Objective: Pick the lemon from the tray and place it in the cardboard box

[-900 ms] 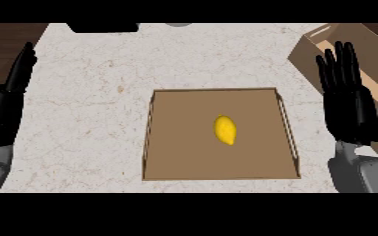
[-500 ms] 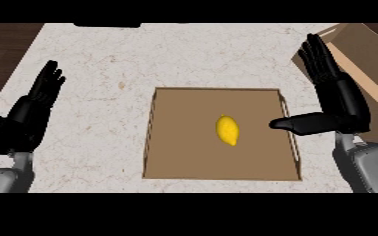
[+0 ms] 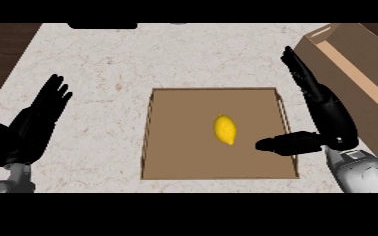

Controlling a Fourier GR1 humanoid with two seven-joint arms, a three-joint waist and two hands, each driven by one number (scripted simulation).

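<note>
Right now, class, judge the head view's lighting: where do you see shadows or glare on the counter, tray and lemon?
Head view: light is even; no glare on the counter; the lemon casts no distinct shadow on the tray; the cardboard box's inner wall looks lighter than its outer side; the black right hand shows almost no shading.
</note>
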